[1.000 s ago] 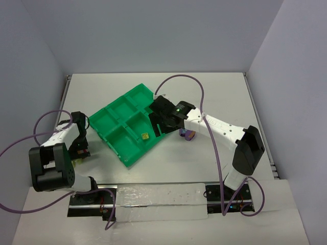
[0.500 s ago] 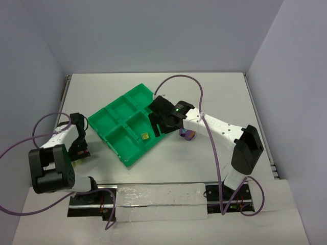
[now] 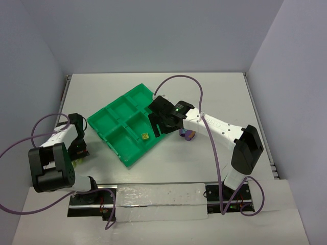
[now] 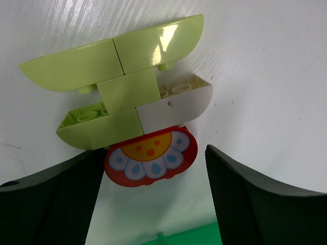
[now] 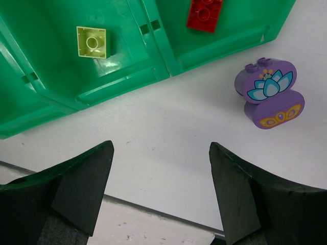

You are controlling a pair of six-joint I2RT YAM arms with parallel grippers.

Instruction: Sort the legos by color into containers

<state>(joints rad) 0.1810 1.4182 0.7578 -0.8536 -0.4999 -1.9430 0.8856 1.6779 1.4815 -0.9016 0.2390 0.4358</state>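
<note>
**Left hand.** The left hand (image 4: 153, 151) is released. Its two fingers (image 4: 51, 199) stand apart on either side of a red flower brick (image 4: 150, 158), which lies flat on the white surface (image 4: 265, 76). One finger is just beside the brick's edge, and a clear gap separates the other finger from it. The brick is not grasped.

Directly beyond the fingertips, touching the red flower brick, is a white brick (image 4: 176, 104). Beside and beyond it is a cluster of pale yellow-green bricks (image 4: 117, 66), the farthest two forming a curved arc. Behind the hand, a strip of the green tray (image 4: 173, 240) is visible.

**Right hand.** The right hand (image 5: 161, 148) is also released. Its fingers (image 5: 255, 194) are spread over bare surface and nothing lies between them.

Ahead of the fingertips lies the tray's near wall.
- A square yellow-green brick (image 5: 92, 42) sits in the compartment ahead and to the left.
- A red brick (image 5: 205, 14) sits in the adjoining compartment ahead and to the right.

Two joined purple bricks (image 5: 269, 93) lie on the surface ahead and to the right of the hand, outside the tray and near its wall.
</note>
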